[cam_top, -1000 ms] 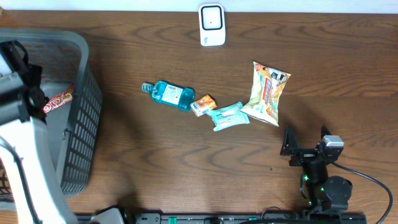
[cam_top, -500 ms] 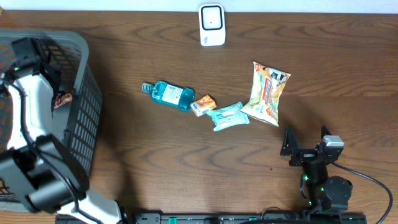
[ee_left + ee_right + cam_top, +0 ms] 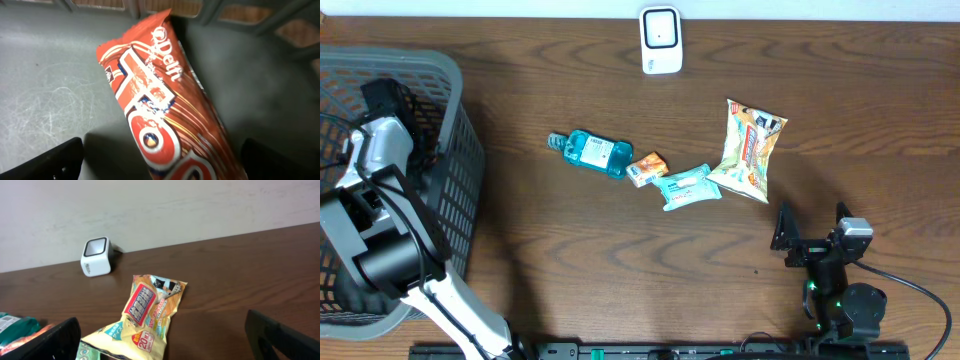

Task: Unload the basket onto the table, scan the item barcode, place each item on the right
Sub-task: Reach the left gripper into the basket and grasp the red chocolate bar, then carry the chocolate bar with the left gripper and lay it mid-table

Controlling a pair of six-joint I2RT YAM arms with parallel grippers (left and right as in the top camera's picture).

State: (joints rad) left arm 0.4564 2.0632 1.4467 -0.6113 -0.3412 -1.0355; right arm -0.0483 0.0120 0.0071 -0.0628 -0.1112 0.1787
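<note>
Left arm: reaches across to the far left and dips into the grey plastic basket (image 3: 462, 150). Its white link and black wrist sit inside the basket's walls. Left end effector (image 3: 165, 165) points down at the basket floor, fingers spread as wide as they go, one at each lower corner of the wrist view. It grips nothing. A red snack packet (image 3: 160, 115) lies flat on the scuffed grey floor right under it, running diagonally between the two fingers. I cannot tell whether either finger touches the packet. White lettering is visible on the wrapper; no barcode shows on the upturned face.

Right arm: folded low at the near right edge. Right end effector (image 3: 812, 228) is level and aimed toward the back of the surface, fingers fully apart and empty. A black cable trails off from its base to the right.

Surface (image 3: 570, 270): dark brown wood grain. A white barcode scanner (image 3: 660, 40) stands at the back edge, centre. A loose row of items lies mid-surface:
- a teal bottle (image 3: 592, 152) on its side
- a small orange box (image 3: 646, 167), just beside the bottle
- a teal flat packet (image 3: 687, 186), touching the box
- a yellow snack bag (image 3: 748, 150), its lower corner against the teal packet

The row lies well apart from the basket.

Room: a pale plain wall (image 3: 160, 205) rises directly behind the surface.
</note>
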